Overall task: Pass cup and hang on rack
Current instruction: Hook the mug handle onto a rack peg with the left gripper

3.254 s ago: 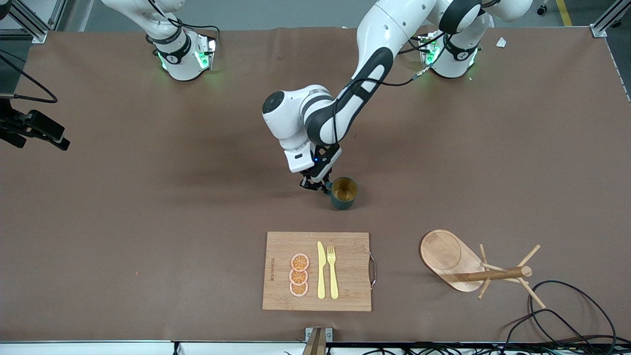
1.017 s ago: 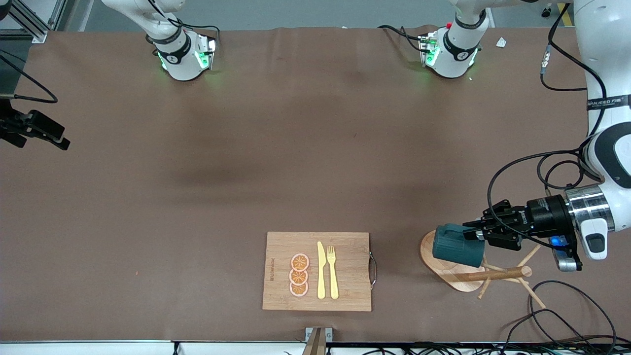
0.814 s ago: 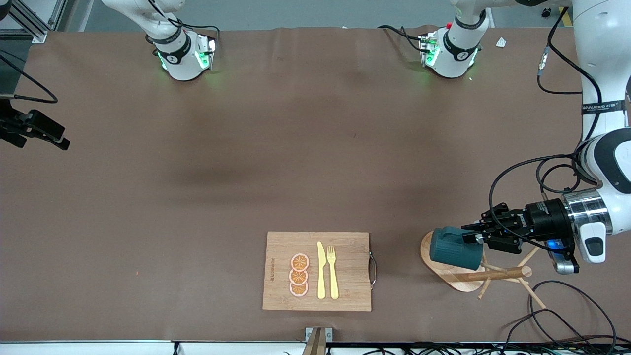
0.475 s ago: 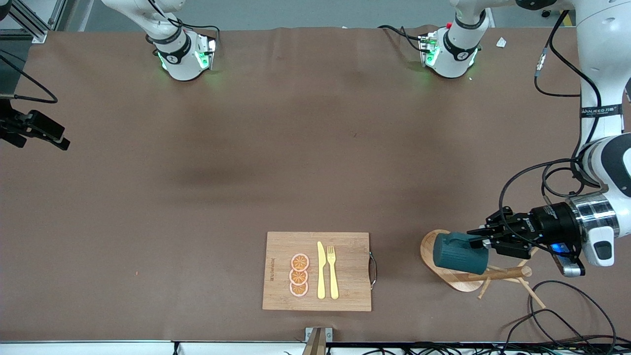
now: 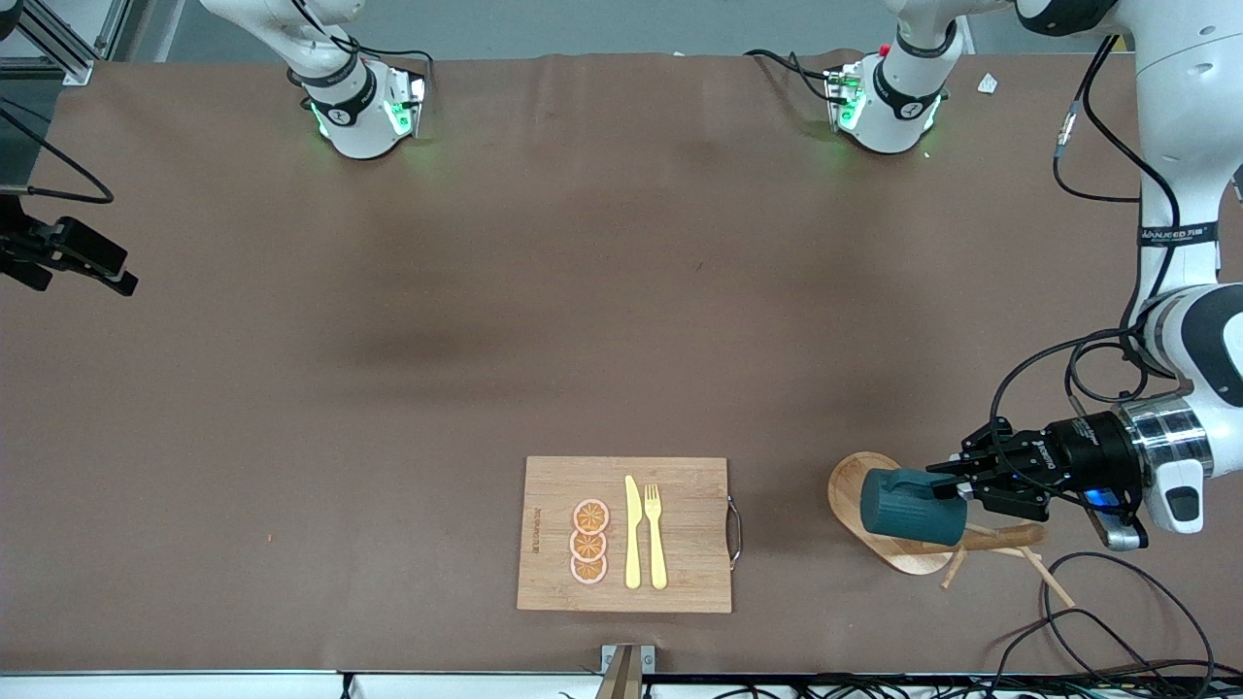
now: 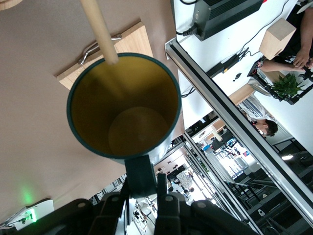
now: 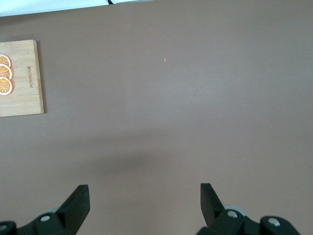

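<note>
The dark teal cup [image 5: 911, 508] lies on its side in the air over the oval base [image 5: 855, 485] of the wooden rack, with its mouth toward the rack's post [image 5: 1005, 535]. My left gripper [image 5: 957, 484] is shut on the cup's handle. In the left wrist view the fingers [image 6: 163, 185] pinch the handle [image 6: 139, 171]. The cup's yellowish inside [image 6: 124, 107] faces a rack peg [image 6: 98, 29] whose tip is at the rim. My right gripper [image 7: 144, 203] is open and empty above bare table. It is at the left edge of the front view.
A bamboo cutting board [image 5: 689, 524] with a yellow knife, a fork and orange slices lies near the table's front edge. It also shows in the right wrist view [image 7: 19, 98]. Black cables [image 5: 1097, 621] loop beside the rack. A black device [image 5: 68, 252] sits at the right arm's end.
The left gripper carried the cup from the middle of the table to over the rack. In the last second it moved the cup closer to the post and pegs. The right arm has not moved.
</note>
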